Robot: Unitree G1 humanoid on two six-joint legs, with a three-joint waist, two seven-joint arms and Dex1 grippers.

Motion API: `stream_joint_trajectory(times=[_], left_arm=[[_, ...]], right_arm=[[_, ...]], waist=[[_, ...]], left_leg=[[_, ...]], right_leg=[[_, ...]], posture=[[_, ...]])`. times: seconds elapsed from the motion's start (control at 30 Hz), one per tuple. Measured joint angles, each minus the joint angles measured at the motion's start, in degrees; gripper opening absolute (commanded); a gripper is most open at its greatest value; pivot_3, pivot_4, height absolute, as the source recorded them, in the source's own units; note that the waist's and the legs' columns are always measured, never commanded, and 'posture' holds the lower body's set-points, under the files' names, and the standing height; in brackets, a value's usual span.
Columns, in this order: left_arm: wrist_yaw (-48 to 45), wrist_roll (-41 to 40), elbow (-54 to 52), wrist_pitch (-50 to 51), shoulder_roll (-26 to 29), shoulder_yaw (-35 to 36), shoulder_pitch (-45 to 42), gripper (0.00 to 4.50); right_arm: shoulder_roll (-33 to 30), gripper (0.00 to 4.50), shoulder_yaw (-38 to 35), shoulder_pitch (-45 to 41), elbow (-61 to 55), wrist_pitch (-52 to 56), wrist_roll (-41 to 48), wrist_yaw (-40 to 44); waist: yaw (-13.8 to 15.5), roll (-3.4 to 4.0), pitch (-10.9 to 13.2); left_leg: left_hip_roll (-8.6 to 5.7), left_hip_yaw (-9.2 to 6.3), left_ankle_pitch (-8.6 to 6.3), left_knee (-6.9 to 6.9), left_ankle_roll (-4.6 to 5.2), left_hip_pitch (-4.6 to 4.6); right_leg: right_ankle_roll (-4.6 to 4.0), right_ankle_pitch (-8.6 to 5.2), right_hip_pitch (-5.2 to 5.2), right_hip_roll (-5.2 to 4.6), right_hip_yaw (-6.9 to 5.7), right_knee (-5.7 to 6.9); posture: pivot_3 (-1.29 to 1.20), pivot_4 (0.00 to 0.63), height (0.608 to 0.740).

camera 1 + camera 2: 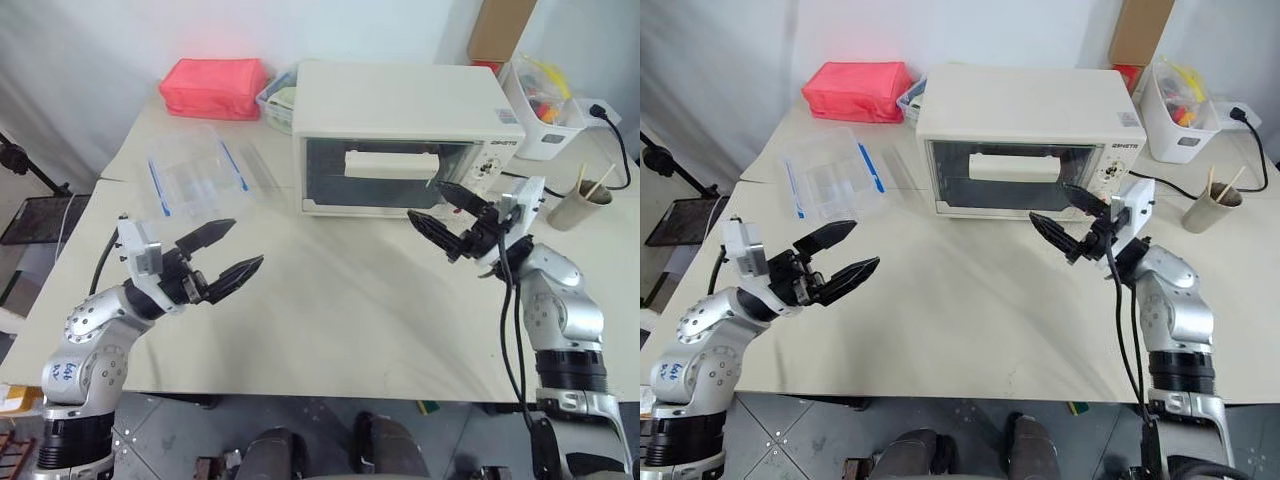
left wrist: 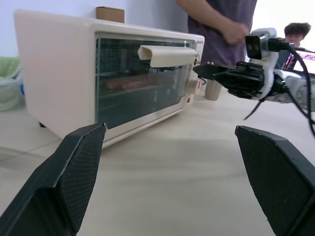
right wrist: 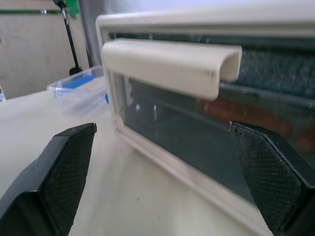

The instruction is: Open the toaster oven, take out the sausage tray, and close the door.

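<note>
The cream-white toaster oven (image 1: 400, 110) stands at the back middle of the table. Its glass door (image 1: 385, 175) is shut, with the white bar handle (image 3: 167, 64) across the upper part. Behind the glass, reddish sausages (image 2: 130, 82) show dimly; the sausage tray under them is hard to make out. My right gripper (image 1: 425, 200) is open, hovering just in front of the door's right end, apart from it. My left gripper (image 1: 246, 242) is open and empty, above the table well to the left and nearer than the oven.
A clear plastic container with blue clips (image 1: 195, 172) lies left of the oven, a red pouch (image 1: 213, 87) behind it. A white bin (image 1: 545, 105), a paper cup with sticks (image 1: 583, 203) and a black cable (image 1: 620, 150) are on the right. A person (image 2: 221, 29) stands beyond the table.
</note>
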Motion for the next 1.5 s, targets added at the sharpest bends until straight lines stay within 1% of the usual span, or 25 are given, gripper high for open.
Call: stream_joint_trajectory(times=[0.23,0.37,0.43,0.53,0.63,0.8,0.97,1.03,1.13,1.3,1.4,1.5], left_arm=[[0.0,0.0,0.0,0.9,-0.1,-0.4,0.0,4.47],[0.4,0.0,0.3,1.5,-1.2,-1.3,-0.9,4.47],[0.5,0.1,0.9,2.2,-1.6,-2.3,-2.7,4.47],[1.1,0.3,4.4,2.2,-2.8,-2.7,-6.7,3.91],[2.5,0.4,10.1,2.2,-4.5,-2.4,-12.2,3.0],[2.3,1.1,16.6,2.0,-5.7,-2.5,-18.8,1.6],[1.3,4.8,27.5,-1.3,-8.5,-4.0,-26.7,0.05],[1.4,7.6,33.5,-4.1,-10.3,-4.8,-30.6,0.02],[1.3,11.4,39.0,-7.7,-13.1,-6.9,-34.0,0.02],[-1.2,14.5,43.5,-11.1,-15.3,-9.1,-35.3,0.02],[-2.6,15.1,45.4,-12.5,-16.4,-9.3,-35.7,0.02],[-4.1,15.6,45.9,-12.6,-17.5,-10.1,-35.7,0.02]], right_arm=[[1.9,4.5,0.8,-0.5,1.6,-4.5,-0.7,3.7],[1.0,4.5,1.8,4.4,-1.8,-7.0,-1.3,7.4],[0.5,4.5,2.5,6.7,-3.2,-8.2,-2.4,8.5],[-0.9,4.5,3.9,9.5,-4.9,-11.0,-5.0,10.0],[-1.8,4.5,5.2,11.1,-5.4,-14.6,-7.5,11.7],[-1.6,4.5,6.6,10.2,-5.4,-16.9,-9.0,11.9],[-1.7,4.5,7.3,8.6,-4.8,-18.1,-9.8,11.8],[-1.7,4.5,7.4,8.4,-4.4,-18.5,-9.9,11.9],[-1.9,4.5,7.5,8.3,-4.2,-19.4,-10.2,11.8],[-2.1,4.5,7.6,9.4,-4.5,-19.8,-10.7,11.4],[-2.7,4.5,7.5,11.7,-5.7,-20.5,-11.0,10.6],[-3.8,4.5,6.6,16.1,-8.4,-20.7,-11.2,9.0]], waist=[[0.0,0.01,0.0],[0.0,0.04,0.0],[-0.3,0.07,0.0],[-0.5,0.12,0.1],[-0.5,0.11,0.1],[-0.9,0.11,0.1],[-0.4,0.07,0.1],[0.1,0.07,0.1],[0.2,0.06,0.1],[0.2,0.05,0.1],[0.6,0.04,0.1],[1.7,0.02,0.1]], left_leg=[[-0.01,-0.07,0.0,0.01,0.0,-0.03],[0.02,-0.1,-0.01,-0.02,-0.01,-0.03],[0.03,-0.02,0.0,-0.01,-0.02,-0.02],[0.04,-0.01,0.01,0.0,-0.04,0.0],[0.04,0.01,0.01,0.02,-0.04,0.0],[0.04,0.0,0.01,0.03,-0.03,0.0],[0.02,-0.03,0.02,0.09,-0.01,-0.03],[0.01,-0.03,0.02,0.09,-0.01,-0.03],[0.0,-0.03,0.02,0.08,0.0,-0.05],[0.02,-0.04,0.03,0.07,0.01,-0.08],[0.0,-0.07,0.04,0.13,0.02,-0.1],[-0.03,-0.14,0.04,0.15,0.03,-0.17]], right_leg=[[0.0,0.0,0.0,-0.02,0.04,0.01],[0.0,0.0,0.0,0.0,0.02,0.0],[0.0,0.0,-0.01,0.02,-0.01,0.01],[0.0,0.0,-0.01,0.12,-0.08,0.02],[0.0,0.0,-0.01,0.2,-0.22,0.02],[0.0,0.0,-0.01,0.21,-0.31,0.03],[0.0,0.0,0.02,0.23,-0.37,0.03],[0.01,0.0,0.02,0.24,-0.38,0.02],[0.03,0.01,0.02,0.25,-0.41,0.01],[0.03,0.01,0.01,0.29,-0.42,0.0],[0.05,0.02,0.03,0.26,-0.43,0.0],[0.07,0.04,0.03,0.24,-0.48,-0.05]], posture=[[0.0,0.15,0.74],[0.0,0.15,0.74],[0.0,0.15,0.74],[0.0,0.15,0.74],[0.0,0.15,0.74],[0.0,0.15,0.74],[0.0,0.15,0.74],[0.0,0.15,0.74],[0.0,0.15,0.74],[0.0,0.15,0.74],[0.0,0.15,0.74],[0.0,0.15,0.74]])
